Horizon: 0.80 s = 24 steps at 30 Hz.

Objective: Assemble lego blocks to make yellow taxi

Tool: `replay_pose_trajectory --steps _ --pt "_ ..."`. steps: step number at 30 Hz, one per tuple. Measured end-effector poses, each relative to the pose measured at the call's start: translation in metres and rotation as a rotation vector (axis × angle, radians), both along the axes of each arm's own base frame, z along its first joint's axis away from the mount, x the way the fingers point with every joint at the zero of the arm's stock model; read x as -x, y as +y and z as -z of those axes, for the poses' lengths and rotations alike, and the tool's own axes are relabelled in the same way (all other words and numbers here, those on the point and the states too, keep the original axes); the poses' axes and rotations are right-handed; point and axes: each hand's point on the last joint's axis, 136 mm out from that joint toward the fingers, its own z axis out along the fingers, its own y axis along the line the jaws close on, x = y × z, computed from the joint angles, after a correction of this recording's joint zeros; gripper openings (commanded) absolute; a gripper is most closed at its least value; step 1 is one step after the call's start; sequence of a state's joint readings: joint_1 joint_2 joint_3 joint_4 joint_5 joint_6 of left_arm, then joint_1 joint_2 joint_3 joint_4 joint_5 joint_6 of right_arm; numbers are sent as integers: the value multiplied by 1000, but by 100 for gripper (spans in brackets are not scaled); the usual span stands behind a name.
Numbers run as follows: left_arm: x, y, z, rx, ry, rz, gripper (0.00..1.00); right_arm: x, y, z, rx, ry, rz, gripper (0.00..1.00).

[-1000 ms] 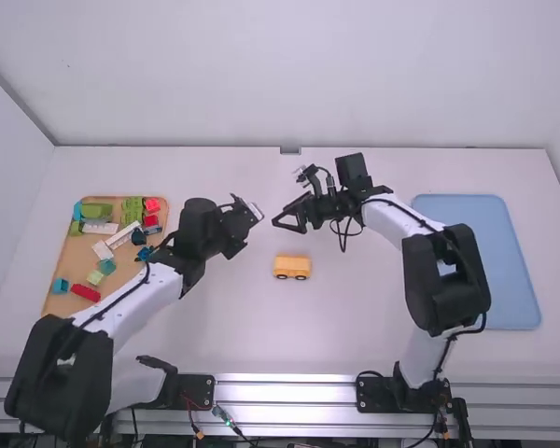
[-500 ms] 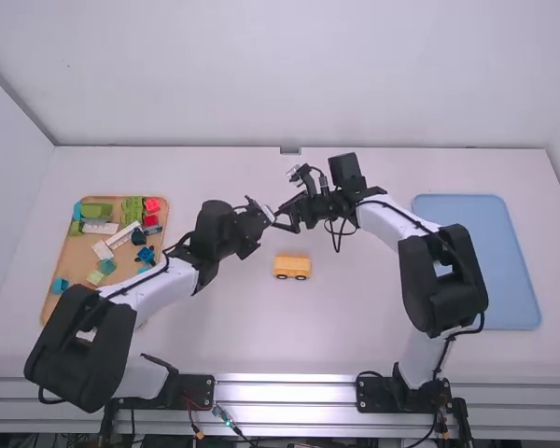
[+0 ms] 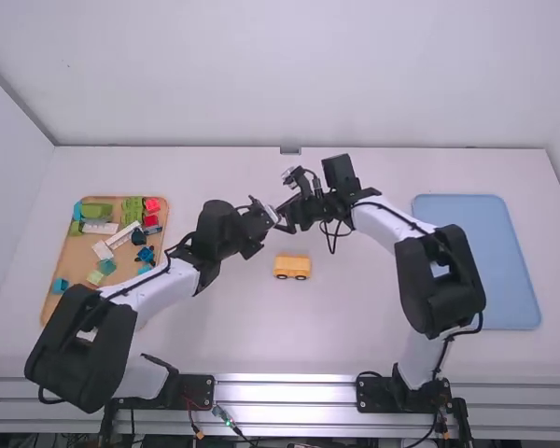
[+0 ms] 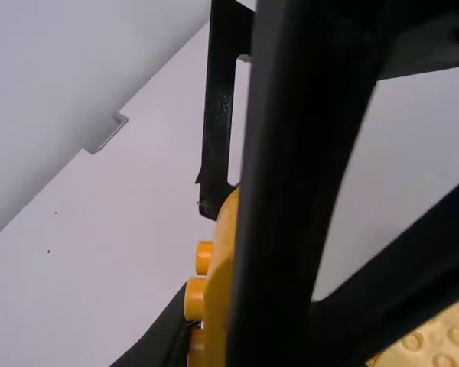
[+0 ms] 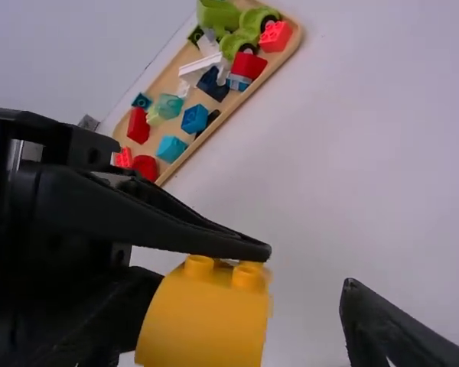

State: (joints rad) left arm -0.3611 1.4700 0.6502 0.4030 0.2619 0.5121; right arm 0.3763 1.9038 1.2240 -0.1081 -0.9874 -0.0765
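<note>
One wooden tray point(image 3: 52, 286) sits at my left, its loose pieces point(image 5: 242, 69) red, green, white, teal and blue. My left pincer point(image 3: 269, 215) comes next, out over the middle, clamped on a yellow block point(image 5: 203, 321) whose studs point(image 4: 196, 298) I can see. The yellow car body point(image 3: 292, 267) stands on its wheels on the table point(image 3: 215, 345), well apart from that block, nearer my bases. My right pincer point(image 3: 287, 220) meets the left one there, its two fingers point(image 4: 216, 153) apart around the block; one bears small marks too faint for me to read. At far right lies a blue tray point(image 3: 499, 271).
</note>
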Motion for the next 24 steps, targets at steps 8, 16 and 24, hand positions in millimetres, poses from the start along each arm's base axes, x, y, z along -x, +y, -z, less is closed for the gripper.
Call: replay_pose_trajectory --steps 8,16,24 --pt "0 2 1 -7 3 -10 2 1 1 0 0 1 -3 54" --pt "-1 2 1 -7 2 -10 2 3 3 1 3 3 -7 43" --pt "-5 0 7 -5 -1 -10 2 0 1 4 23 -5 9 35"
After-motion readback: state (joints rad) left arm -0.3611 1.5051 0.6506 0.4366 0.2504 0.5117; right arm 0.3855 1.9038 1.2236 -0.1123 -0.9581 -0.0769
